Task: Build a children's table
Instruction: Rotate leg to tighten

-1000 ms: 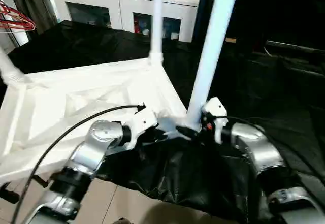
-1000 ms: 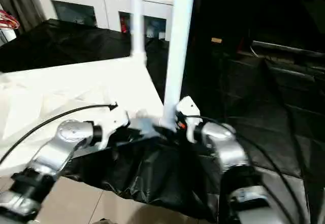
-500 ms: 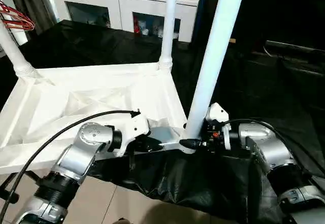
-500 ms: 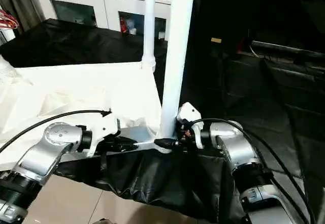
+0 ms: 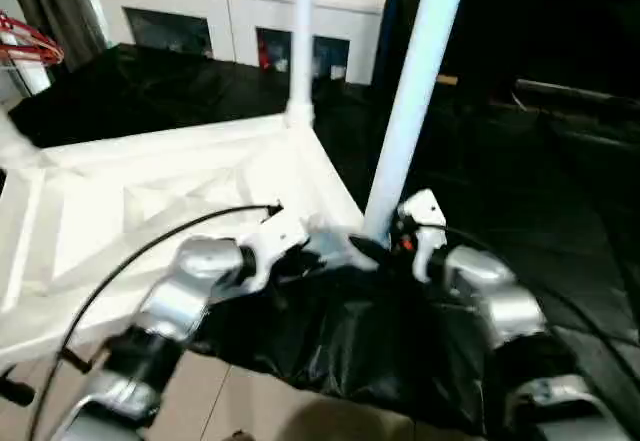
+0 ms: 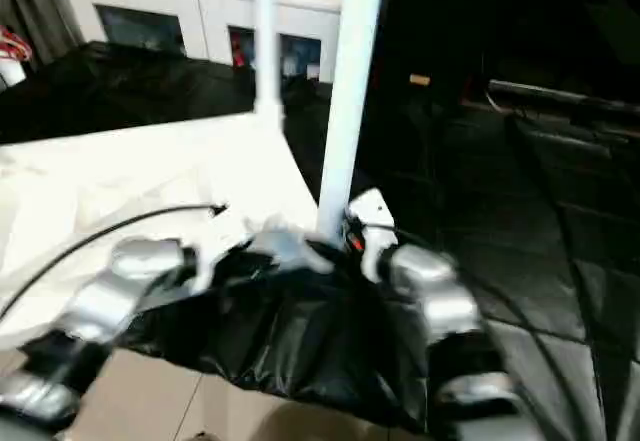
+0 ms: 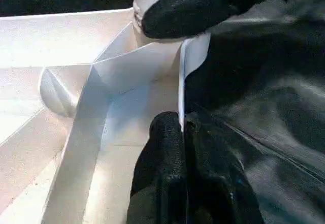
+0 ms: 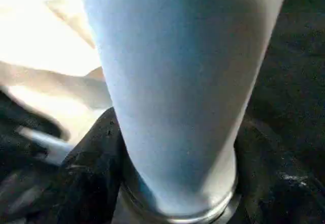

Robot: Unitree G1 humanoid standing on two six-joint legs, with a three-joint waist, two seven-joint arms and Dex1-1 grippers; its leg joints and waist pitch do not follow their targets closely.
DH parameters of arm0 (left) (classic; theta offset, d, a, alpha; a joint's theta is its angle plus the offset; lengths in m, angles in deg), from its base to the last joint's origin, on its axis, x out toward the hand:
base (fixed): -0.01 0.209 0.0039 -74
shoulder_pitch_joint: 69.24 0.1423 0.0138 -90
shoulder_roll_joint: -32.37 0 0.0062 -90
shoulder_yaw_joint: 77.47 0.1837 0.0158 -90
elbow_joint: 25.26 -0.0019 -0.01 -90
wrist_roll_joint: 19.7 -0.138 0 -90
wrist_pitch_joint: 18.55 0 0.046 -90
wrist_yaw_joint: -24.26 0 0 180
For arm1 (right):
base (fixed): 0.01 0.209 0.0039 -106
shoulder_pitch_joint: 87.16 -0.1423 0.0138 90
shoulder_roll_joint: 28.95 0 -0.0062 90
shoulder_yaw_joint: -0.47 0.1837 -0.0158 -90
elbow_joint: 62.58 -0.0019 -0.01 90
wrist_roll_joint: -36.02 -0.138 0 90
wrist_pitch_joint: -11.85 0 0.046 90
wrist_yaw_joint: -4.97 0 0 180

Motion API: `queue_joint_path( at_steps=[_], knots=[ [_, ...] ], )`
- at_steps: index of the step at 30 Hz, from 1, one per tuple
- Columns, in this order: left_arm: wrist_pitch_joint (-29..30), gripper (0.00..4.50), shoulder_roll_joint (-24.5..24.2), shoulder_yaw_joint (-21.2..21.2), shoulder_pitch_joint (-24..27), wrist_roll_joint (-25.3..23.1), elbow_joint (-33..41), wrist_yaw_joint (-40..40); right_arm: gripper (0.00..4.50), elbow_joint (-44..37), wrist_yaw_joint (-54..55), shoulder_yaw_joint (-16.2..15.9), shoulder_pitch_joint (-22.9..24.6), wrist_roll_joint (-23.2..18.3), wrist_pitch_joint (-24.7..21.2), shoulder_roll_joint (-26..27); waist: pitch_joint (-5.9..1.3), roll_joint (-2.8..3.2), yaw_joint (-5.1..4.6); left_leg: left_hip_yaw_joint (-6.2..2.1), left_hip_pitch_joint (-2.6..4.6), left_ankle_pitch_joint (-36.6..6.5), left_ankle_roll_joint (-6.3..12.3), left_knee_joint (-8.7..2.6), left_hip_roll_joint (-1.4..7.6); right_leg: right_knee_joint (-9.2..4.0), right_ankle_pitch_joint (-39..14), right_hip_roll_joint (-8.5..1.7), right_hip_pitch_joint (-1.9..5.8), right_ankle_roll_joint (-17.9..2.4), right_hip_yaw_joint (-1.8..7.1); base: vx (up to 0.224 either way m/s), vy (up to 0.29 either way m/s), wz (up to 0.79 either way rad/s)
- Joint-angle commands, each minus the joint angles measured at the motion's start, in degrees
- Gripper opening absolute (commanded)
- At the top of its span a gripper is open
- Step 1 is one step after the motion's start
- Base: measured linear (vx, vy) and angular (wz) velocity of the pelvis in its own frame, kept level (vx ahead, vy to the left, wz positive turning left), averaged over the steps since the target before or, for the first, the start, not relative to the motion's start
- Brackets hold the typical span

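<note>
Now the right gripper is clasping the long tapered white tube leg at the white ribbed plastic tabletop's five-o'clock corner; the left gripper is pinching its rim; next, probably seating the leg firmly.

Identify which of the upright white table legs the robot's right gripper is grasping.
The near-corner leg, the thickest-looking one, closest to the camera. The right gripper straddles its base where it enters the tabletop. The far-corner leg stands free, near the cabinet.

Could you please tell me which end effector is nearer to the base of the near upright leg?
Right. The right end effector straddles the base of the near leg, a finger on each side. The left end effector pinches the tabletop rim beside that corner.
</note>
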Motion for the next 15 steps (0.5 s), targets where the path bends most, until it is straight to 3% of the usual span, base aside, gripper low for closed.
queue_joint_path(
  at_steps=[1, 2, 3, 8, 10, 15],
  knots=[
    [-0.56, 0.00, 5.06, -0.11, -2.55, 1.27, -0.61, -5.70, 2.65, 1.59, 2.57, -2.84, 0.25, 1.03, -0.48, 4.87, -3.83, -0.13, -0.25, -1.75, 0.95, -12.08, 0.60, -4.30, 4.04, -5.36, -18.62, -6.64, 2.15, -8.02, 4.56, 0.000, 0.000, 0.00],
    [-0.40, 0.00, 5.55, -0.23, -2.84, 1.17, -0.97, -6.49, 2.65, 1.72, 3.35, -2.47, 0.15, 0.78, -0.37, 5.64, -3.82, -0.13, -0.29, -1.64, 0.94, -11.90, 0.71, -4.28, 4.02, -5.39, -18.06, -6.62, 2.03, -8.13, 4.66, 0.000, 0.000, 0.00],
    [-0.20, 0.00, 7.16, -0.57, -3.57, 0.86, -1.94, -8.12, 3.21, 1.28, 3.83, -1.93, 0.17, -0.45, -0.26, 8.09, -3.89, -0.06, -0.17, -1.62, 1.01, -11.61, 0.83, -4.27, 4.03, -5.30, -17.15, -6.68, 2.08, -8.38, 4.69, 0.000, 0.000, 0.00],
    [-1.16, 0.00, 7.81, -0.05, -3.26, 0.78, -1.69, -6.98, 3.49, 0.42, 3.15, -2.80, 0.18, -0.72, 0.25, 9.25, -3.91, -0.12, -0.09, -1.61, 0.70, -11.08, 1.61, -4.30, 4.00, -5.17, -16.18, -6.75, 2.30, -8.32, 4.66, 0.000, 0.000, 0.00],
    [-2.02, 0.00, 7.03, 0.31, -2.46, 1.16, -0.50, -5.48, 3.73, -0.57, 1.69, -4.27, 0.54, 0.39, 1.26, 8.00, -3.85, -0.10, -0.09, -1.60, 0.67, -11.37, 1.57, -4.31, 3.96, -5.28, -17.34, -6.79, 2.30, -8.00, 4.67, 0.000, 0.000, 0.00],
    [-3.18, 0.00, 4.95, 0.44, -0.41, 2.21, 2.26, -1.59, 3.73, -1.93, -2.90, -4.45, 0.94, 0.58, 1.89, 4.67, -4.01, -0.12, -0.06, -1.59, 0.51, -10.44, 2.25, -4.21, 4.04, -5.05, -15.38, -6.81, 2.53, -8.17, 4.69, 0.000, 0.000, 0.00]
  ],
)
